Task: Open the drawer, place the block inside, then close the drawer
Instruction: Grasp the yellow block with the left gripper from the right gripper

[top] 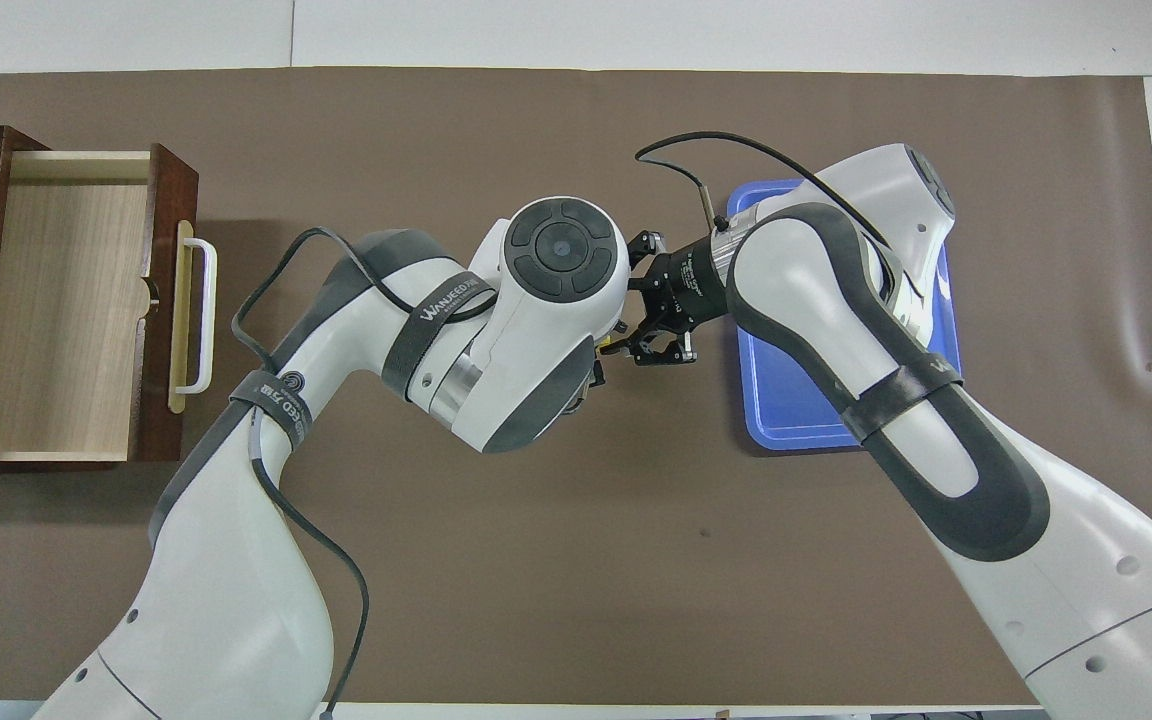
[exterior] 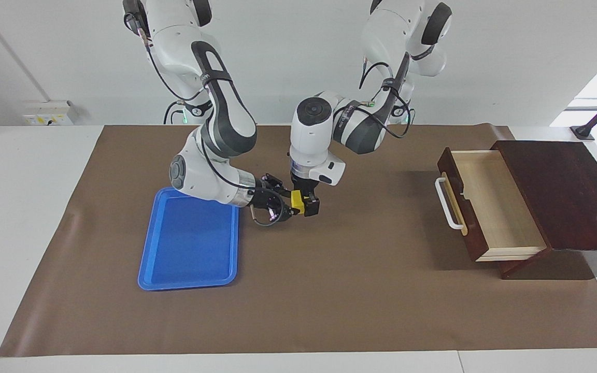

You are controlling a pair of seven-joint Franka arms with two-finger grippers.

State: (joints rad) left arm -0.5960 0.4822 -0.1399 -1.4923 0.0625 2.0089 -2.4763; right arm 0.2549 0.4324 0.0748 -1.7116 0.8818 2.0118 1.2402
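Observation:
The small yellow block (exterior: 297, 202) hangs in the air over the brown mat, beside the blue tray. My left gripper (exterior: 304, 207) points straight down and is closing on the block. My right gripper (exterior: 287, 203) comes in sideways from over the tray, closed on the block. In the overhead view the left wrist hides most of the block; only a yellow sliver (top: 616, 345) shows by the right gripper (top: 638, 300). The dark wooden drawer (exterior: 490, 202) stands pulled open at the left arm's end, its pale interior (top: 56, 310) empty.
The flat blue tray (exterior: 189, 243) lies toward the right arm's end, empty, partly under the right arm (top: 796, 400). The drawer's white bar handle (exterior: 446, 204) faces the mat's middle. The dark box (exterior: 563, 191) sits at the mat's edge.

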